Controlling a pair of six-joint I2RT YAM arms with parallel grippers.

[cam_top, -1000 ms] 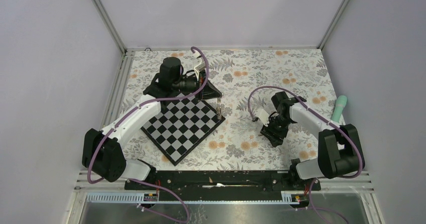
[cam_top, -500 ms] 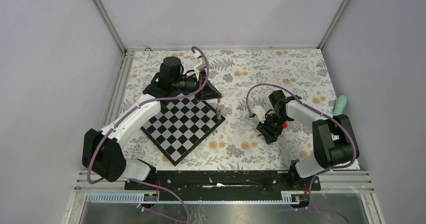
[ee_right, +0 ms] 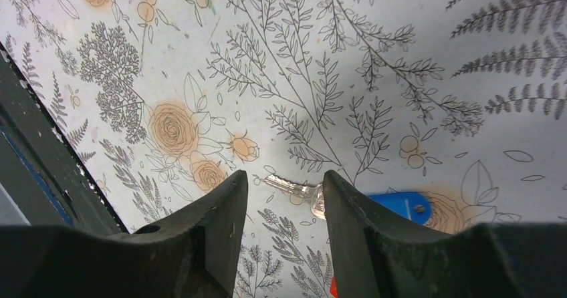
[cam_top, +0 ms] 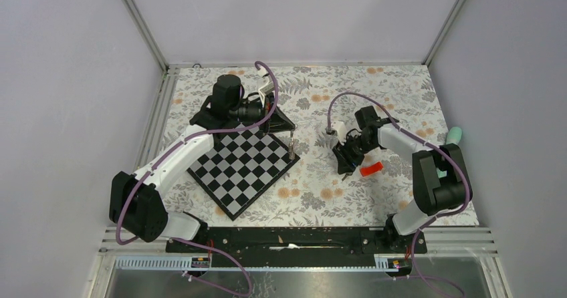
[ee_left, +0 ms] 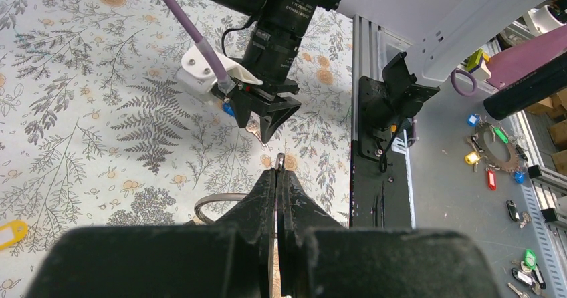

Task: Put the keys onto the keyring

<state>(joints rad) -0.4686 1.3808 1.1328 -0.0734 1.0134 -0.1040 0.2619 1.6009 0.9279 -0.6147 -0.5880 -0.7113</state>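
Observation:
A slim silver key (ee_right: 293,187) lies flat on the flowered cloth, its blade between the tips of my right gripper (ee_right: 284,178), which is open and low over it. The key's head is partly behind the right finger (ee_right: 361,211). A blue plastic tab (ee_right: 401,204) lies just past that head. My left gripper (ee_left: 277,172) is shut on the keyring (ee_left: 215,203), a thin silver ring held on edge above the cloth. From above, the left gripper (cam_top: 289,129) is at the chessboard's right corner and the right gripper (cam_top: 346,163) is further right.
A black-and-white chessboard (cam_top: 242,168) lies under the left arm. A red tag (cam_top: 370,170) lies on the cloth by the right gripper, and a yellow tag (ee_left: 12,231) shows in the left wrist view. A teal object (cam_top: 455,135) sits at the right wall.
My right gripper has moved left and away across the cloth, uncovering the red tag, and its jaws have narrowed a little. The left arm and the keyring have not moved.

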